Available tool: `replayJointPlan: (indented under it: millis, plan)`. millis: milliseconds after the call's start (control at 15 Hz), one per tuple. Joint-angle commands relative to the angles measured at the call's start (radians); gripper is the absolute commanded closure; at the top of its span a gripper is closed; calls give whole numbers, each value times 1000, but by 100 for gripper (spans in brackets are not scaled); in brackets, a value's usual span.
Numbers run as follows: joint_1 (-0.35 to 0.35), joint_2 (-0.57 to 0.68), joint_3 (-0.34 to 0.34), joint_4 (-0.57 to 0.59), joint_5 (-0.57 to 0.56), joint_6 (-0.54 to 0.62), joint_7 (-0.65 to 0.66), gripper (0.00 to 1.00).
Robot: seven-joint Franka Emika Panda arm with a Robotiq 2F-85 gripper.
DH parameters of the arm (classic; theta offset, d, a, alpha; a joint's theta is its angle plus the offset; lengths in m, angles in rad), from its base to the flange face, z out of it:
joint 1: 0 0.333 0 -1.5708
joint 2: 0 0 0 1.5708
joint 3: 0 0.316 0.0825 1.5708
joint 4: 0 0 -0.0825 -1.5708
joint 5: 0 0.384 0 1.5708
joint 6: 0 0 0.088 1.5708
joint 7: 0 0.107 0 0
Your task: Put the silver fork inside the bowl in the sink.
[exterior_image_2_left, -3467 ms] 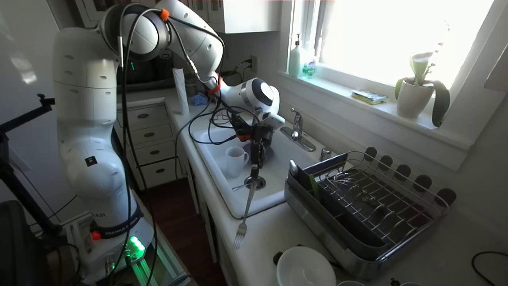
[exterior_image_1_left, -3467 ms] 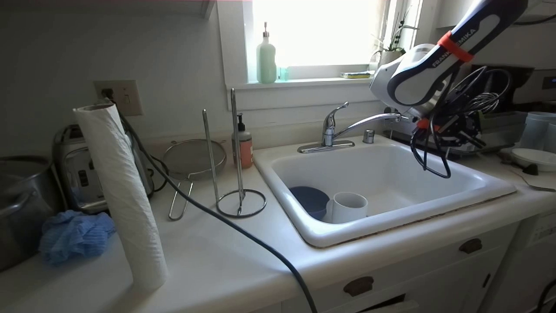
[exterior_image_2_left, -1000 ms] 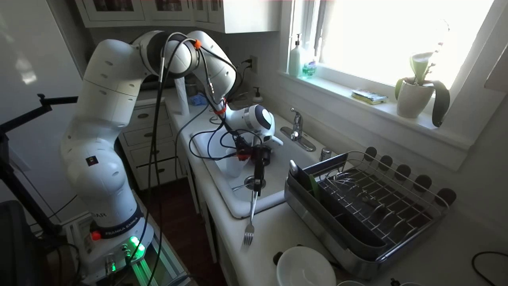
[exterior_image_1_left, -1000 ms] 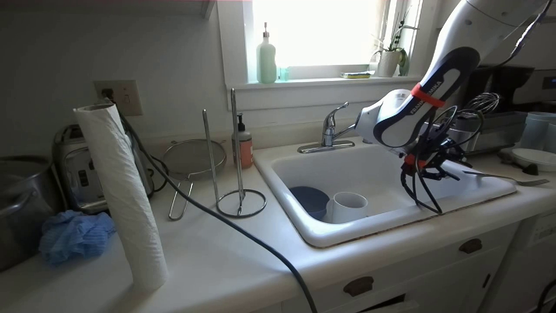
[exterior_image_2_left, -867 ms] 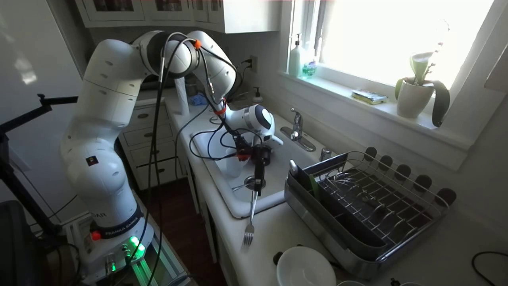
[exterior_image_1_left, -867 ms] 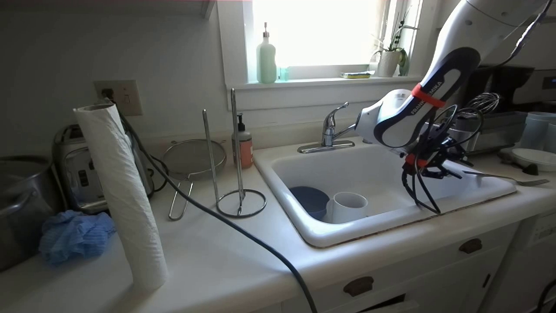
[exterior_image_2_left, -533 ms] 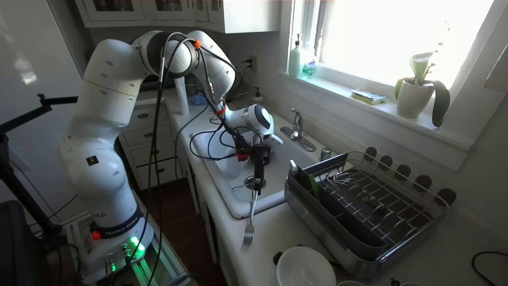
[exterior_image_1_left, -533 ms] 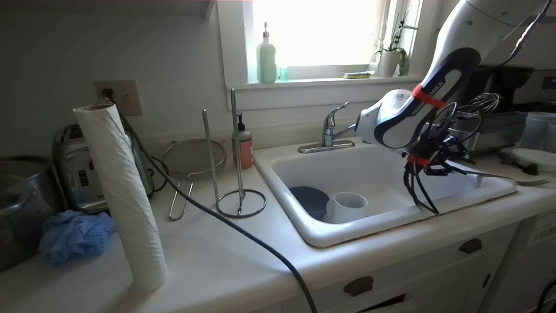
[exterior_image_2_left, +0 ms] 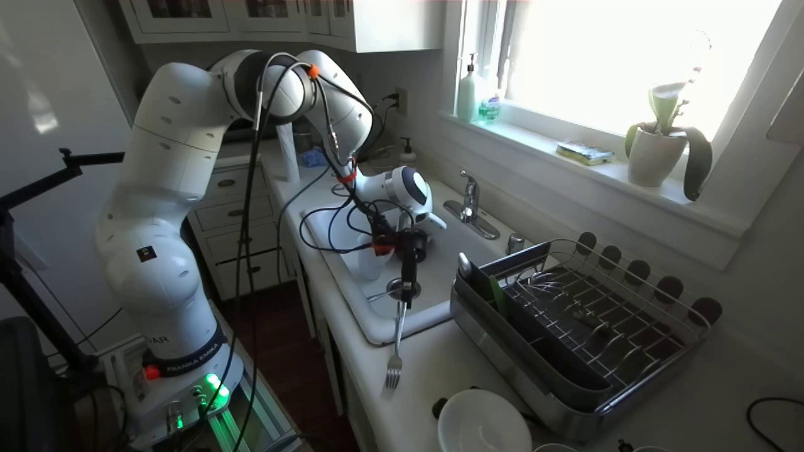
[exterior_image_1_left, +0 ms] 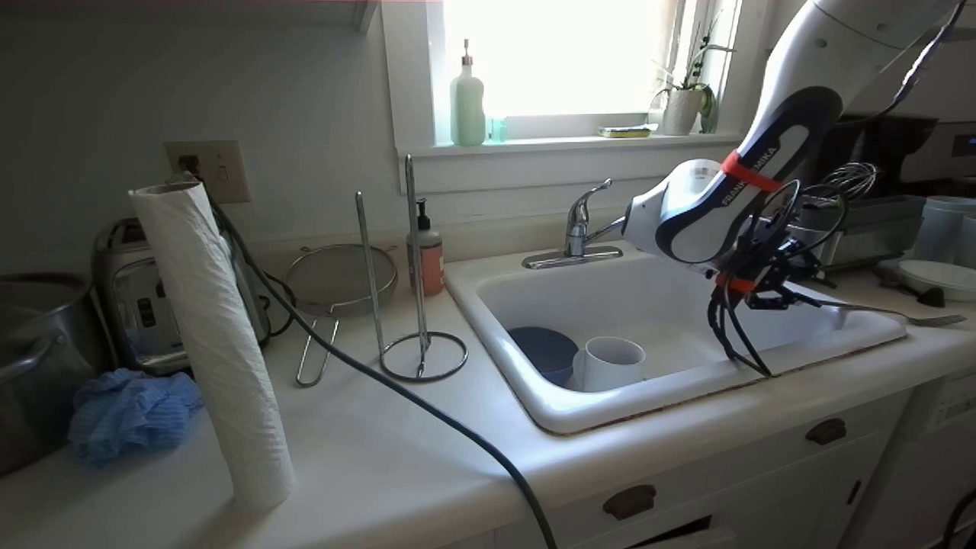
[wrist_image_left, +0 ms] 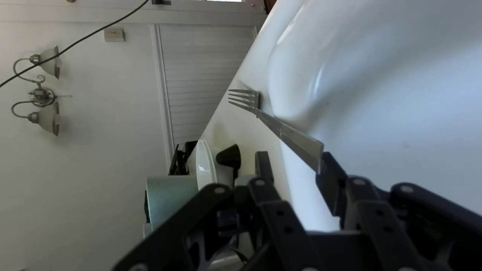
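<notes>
The silver fork [exterior_image_2_left: 394,364] lies with its tines on the counter and its handle across the sink's rim. It also shows in an exterior view [exterior_image_1_left: 936,321] and in the wrist view [wrist_image_left: 301,144]. My gripper [wrist_image_left: 295,162] is partly open at the handle end; it also shows in both exterior views [exterior_image_1_left: 824,293] [exterior_image_2_left: 408,302]. The handle end meets the right finger [wrist_image_left: 331,180] in the wrist view; the other finger stands apart. The dark blue bowl [exterior_image_1_left: 544,351] sits in the white sink [exterior_image_1_left: 648,404]; the arm hides it in an exterior view.
A white mug [exterior_image_1_left: 614,364] stands beside the bowl. A chrome faucet [exterior_image_1_left: 579,225] is behind the basin. A dish rack [exterior_image_2_left: 565,333] and a white dish [exterior_image_2_left: 483,427] stand on the counter near the fork. Cables hang from the wrist.
Over the last seconds the arm has come down, and the fork has gone from steeply tilted to lying flatter. Within the last second, the fingers have moved apart, one to the fork handle.
</notes>
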Motion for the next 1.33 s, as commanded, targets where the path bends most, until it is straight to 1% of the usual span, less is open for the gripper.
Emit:
replayJointPlan:
  millis: [0, 133, 200, 533, 600, 733, 867, 933, 1133, 1200, 1267]
  plan:
    - [0, 40, 6, 33, -16, -21, -26, 64]
    - [1, 47, 6, 36, -16, -23, -34, 65]
    - [2, 52, 6, 38, -18, -25, -40, 63]
    - [10, 69, 4, 38, -30, -40, -73, 69]
    - [12, 68, 4, 33, -35, -41, -77, 67]
    - [13, 66, 4, 30, -44, -39, -79, 71]
    - [14, 62, 5, 26, -51, -42, -79, 73]
    - [15, 59, 5, 24, -54, -45, -79, 72]
    - [18, 57, 8, 18, -57, -66, -89, 73]
    - [20, 58, 8, 18, -59, -74, -91, 72]
    - [21, 60, 10, 19, -59, -77, -93, 68]
